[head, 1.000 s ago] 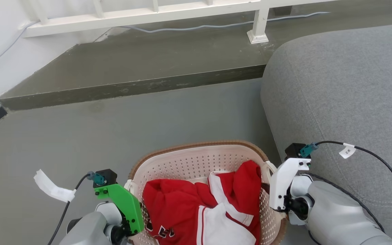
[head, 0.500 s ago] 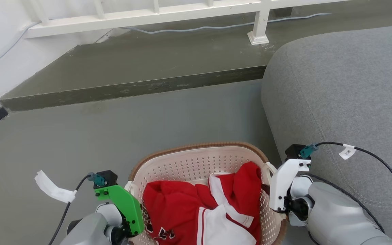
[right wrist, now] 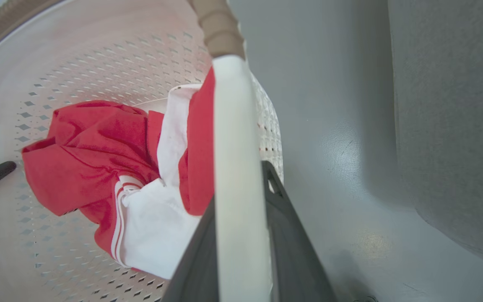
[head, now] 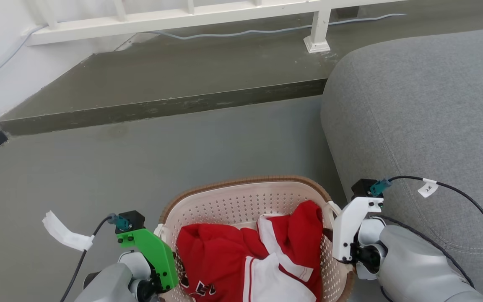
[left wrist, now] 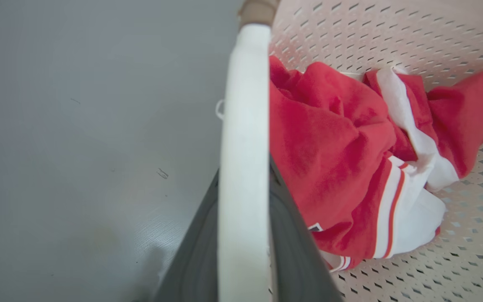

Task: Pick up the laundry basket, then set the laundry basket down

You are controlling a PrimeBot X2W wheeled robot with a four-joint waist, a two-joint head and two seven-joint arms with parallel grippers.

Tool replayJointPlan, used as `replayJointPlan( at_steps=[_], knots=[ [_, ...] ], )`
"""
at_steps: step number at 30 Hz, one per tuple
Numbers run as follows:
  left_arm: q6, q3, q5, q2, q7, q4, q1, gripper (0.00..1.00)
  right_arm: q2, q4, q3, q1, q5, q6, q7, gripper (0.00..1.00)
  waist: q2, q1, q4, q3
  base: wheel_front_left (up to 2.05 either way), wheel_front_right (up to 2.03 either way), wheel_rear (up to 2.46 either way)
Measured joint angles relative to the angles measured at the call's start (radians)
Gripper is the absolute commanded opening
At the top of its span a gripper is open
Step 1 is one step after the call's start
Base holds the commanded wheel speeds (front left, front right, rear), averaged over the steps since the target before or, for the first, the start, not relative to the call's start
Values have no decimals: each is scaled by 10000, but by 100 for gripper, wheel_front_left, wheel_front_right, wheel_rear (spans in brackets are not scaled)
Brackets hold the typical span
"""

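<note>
Cream-white perforated plastic laundry basket (head: 245, 201), rounded-rectangular, with brown woven-look rim: located low and central in the head view, over the grey floor (head: 141, 167) and just beside the base of the grey fabric sofa (head: 426, 117). Whether its underside is clear of the floor cannot be told. Contents: one crumpled red and white garment (head: 245, 260), lying loose towards the near side. Fittings: two white loop handles, one per side. Left gripper (left wrist: 245, 167): dark fingers close on either side of the left handle (left wrist: 243, 105), pinching it. Right gripper (right wrist: 239, 184): likewise pressed onto the right handle (right wrist: 233, 126), one finger inside the basket wall, one outside. Step in hand, by judgement: the carry between pick-up and set-down. Handling notes: both arms should travel at one pace and one height, so the rim stays level and the garment does not slide to one end. The handles are smooth and narrow, so a firm pinch is needed or they may slip between the fingers. The right side needs room from the sofa, which stands near. Neither arm should pull outward, as the thin plastic is likely to flex. Lowering should be flat and slow, and the fingers should part only once the base rests fully.
</note>
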Motion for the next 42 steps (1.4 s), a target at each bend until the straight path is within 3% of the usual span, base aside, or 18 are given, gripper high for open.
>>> replayJointPlan(
  at_steps=[10, 42],
  knots=[
    [71, -35, -73, 6, -226, -31, -38, 0, -6, -15, 136, -91, -21, 0, -282, 0, 0, -1, -26, 369, 0, 0, 0],
    [328, 67, 408, 52, -2366, -113, -2274, 0, -125, -242, -182, -1794, -295, 15, -2999, 0, 0, 1, 49, 4313, 0, 0, 0]
  ],
)
